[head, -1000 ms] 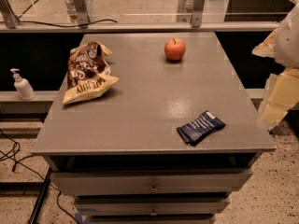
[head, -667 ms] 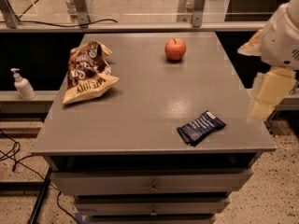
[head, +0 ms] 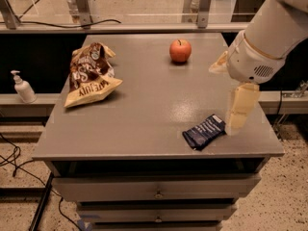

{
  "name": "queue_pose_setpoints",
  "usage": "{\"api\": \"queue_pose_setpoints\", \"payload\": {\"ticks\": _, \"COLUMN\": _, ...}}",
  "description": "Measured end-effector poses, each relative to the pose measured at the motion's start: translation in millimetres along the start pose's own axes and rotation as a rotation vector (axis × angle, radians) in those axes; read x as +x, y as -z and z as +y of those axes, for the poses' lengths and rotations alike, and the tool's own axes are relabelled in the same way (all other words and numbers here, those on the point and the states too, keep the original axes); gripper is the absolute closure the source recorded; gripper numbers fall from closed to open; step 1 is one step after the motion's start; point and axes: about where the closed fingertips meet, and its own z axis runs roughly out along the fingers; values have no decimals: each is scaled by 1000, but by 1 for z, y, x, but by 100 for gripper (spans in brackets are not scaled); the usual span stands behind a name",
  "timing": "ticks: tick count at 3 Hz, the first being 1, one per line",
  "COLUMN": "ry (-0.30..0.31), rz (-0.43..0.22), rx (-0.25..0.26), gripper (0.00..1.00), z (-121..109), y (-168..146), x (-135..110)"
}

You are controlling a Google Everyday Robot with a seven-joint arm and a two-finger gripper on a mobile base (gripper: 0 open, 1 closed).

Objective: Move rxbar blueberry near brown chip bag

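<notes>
The rxbar blueberry (head: 204,132), a dark navy wrapper with pale lettering, lies flat near the front right edge of the grey table (head: 144,109). The brown chip bag (head: 89,75), wrinkly with a tan lower band, lies at the table's left side, far from the bar. My gripper (head: 224,100) hangs from the white arm at the right, just right of and above the bar. Its cream fingers (head: 239,109) are spread apart and hold nothing. One finger's tip hangs close beside the bar's right end.
A red apple (head: 180,51) stands at the back of the table, right of centre. A white pump bottle (head: 21,86) stands on a low ledge to the left. Drawers (head: 156,192) sit under the tabletop. Cables lie on the floor at the left.
My arm and gripper have moved left from the right edge of view, in over the table's right side and toward the bar. The bar, bag and apple have not moved.
</notes>
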Motion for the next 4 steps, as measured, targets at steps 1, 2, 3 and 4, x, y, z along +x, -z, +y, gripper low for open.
{"api": "queue_pose_setpoints", "payload": {"ticks": 1, "ry": 18, "rz": -11, "rx": -59, "gripper": 0, "z": 10, "y": -30, "x": 2}}
{"api": "queue_pose_setpoints", "payload": {"ticks": 2, "ry": 47, "rz": -39, "rx": -86, "gripper": 0, "z": 15, "y": -53, "x": 7}}
{"api": "queue_pose_setpoints", "payload": {"ticks": 3, "ry": 70, "rz": -57, "rx": -96, "gripper": 19, "z": 15, "y": -67, "x": 8}}
{"api": "queue_pose_setpoints", "payload": {"ticks": 4, "ry": 80, "rz": -75, "rx": -104, "gripper": 41, "z": 12, "y": -73, "x": 6}}
